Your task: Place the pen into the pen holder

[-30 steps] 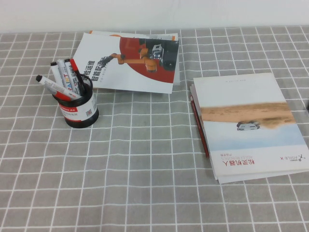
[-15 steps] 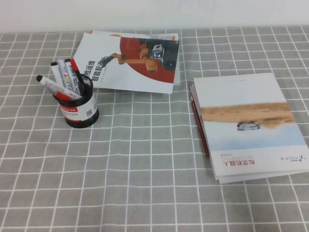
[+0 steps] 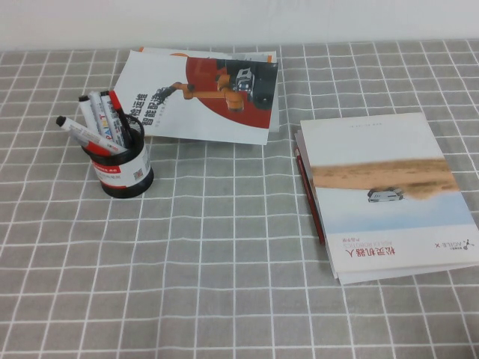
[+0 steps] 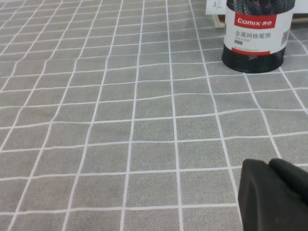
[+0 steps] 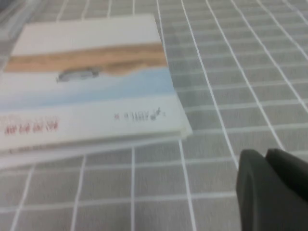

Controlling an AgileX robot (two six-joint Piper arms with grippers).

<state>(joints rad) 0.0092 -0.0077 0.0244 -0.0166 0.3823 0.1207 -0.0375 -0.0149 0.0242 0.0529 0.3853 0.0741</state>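
Already you have the thick white-barrelled marker with the black cap (image 3: 75, 131) standing in the short round black mesh pen holder with the red-and-white label band (image 3: 124, 172), on the left half of the desk. It leans out over the holder's left rim, black cap uppermost and pointing away to the left, its lower end hidden inside the cup.

Count what lies before you: one holder; inside it that one black-capped marker plus at least two white markers with pale tops (image 3: 108, 116), packed close so an exact count is not clear; two sets of printed matter; and one thin dark red pen (image 3: 308, 196). The white brochure with a red disc and an orange robot arm (image 3: 202, 93) lies flat behind the holder, its near left corner just beside the marker tops. The white booklet with a sandy-brown and pale-blue landscape (image 3: 385, 194) lies flat on the right half, and the red pen rests along its left edge, touching it.

Between holder and booklet, the grey cloth with the white grid (image 3: 224, 254) is open, as is the whole near strip of the desk.

Neither arm shows in the high view. The left pincer (image 4: 275, 195) sits low over the cloth, well short of the holder; the right pincer (image 5: 272, 190) sits low just past the booklet's near corner. Both are closed.
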